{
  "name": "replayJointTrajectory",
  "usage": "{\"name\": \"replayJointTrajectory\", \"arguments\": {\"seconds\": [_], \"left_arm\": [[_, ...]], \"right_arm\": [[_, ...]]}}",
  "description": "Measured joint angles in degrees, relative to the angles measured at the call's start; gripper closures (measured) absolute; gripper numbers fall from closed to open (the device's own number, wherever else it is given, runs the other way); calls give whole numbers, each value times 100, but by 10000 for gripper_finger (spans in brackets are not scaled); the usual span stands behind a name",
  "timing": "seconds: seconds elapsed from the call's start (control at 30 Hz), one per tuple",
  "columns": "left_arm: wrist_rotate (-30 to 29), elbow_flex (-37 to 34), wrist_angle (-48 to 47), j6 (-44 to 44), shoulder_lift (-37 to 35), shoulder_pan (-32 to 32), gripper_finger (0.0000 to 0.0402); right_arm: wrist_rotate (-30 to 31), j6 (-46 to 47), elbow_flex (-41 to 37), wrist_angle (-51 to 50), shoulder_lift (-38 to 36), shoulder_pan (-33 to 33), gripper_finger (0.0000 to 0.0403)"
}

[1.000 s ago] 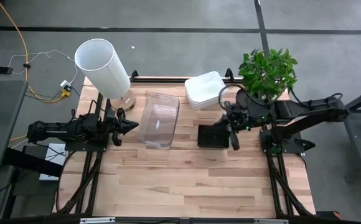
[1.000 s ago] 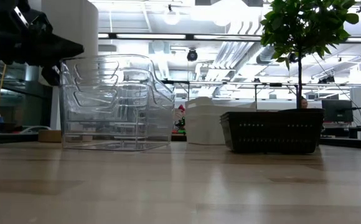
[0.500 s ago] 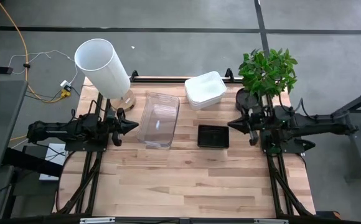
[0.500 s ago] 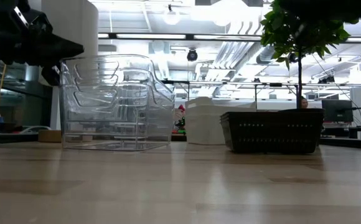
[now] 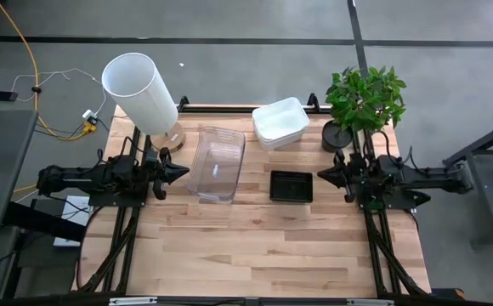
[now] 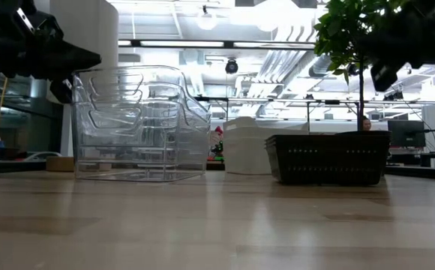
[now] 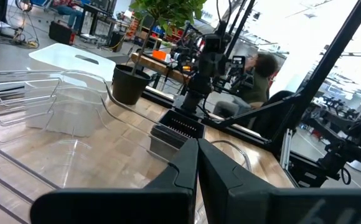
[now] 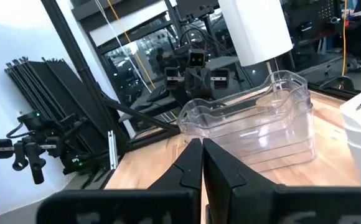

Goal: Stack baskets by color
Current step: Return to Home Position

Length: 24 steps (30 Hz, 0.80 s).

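A stack of clear baskets (image 5: 217, 163) stands on the table left of centre, its base on the wood. White baskets (image 5: 280, 123) sit nested at the far edge. A small black basket (image 5: 291, 186) rests on the table right of centre. My left gripper (image 5: 184, 172) is shut and level, just left of the clear stack and apart from it. My right gripper (image 5: 320, 177) is shut and level, a short way right of the black basket. In the right wrist view its shut fingers (image 8: 202, 152) point at the clear stack (image 8: 255, 130).
A tall white cylinder (image 5: 140, 92) stands at the far left corner. A green plant in a black pot (image 5: 364, 104) stands at the far right. The near half of the table (image 5: 255, 246) is bare wood. A person sits beyond the table (image 7: 264, 68).
My right gripper has drawn back from above the black basket toward the table's right edge and come down, tipping up to level. Its fingers stayed shut. The black basket has not moved.
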Motion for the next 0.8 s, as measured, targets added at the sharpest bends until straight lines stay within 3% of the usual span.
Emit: {"name": "replayJointTrajectory", "arguments": {"seconds": [0.17, 0.33, 0.57, 0.8], "left_arm": [[0, 0, 0, -2, 0, 0, 401], [0, 0, 0, -2, 2, 1, 401], [-28, 0, 2, -2, 7, 2, 401], [-35, 0, 4, -2, 7, 0, 401]], "right_arm": [[155, -276, -77, -718, -548, 0, 403], [495, -555, -83, -1309, -510, 0, 403], [561, -808, -96, -1256, -483, 0, 403], [515, -1642, -98, -1258, -461, -2, 403]]}}
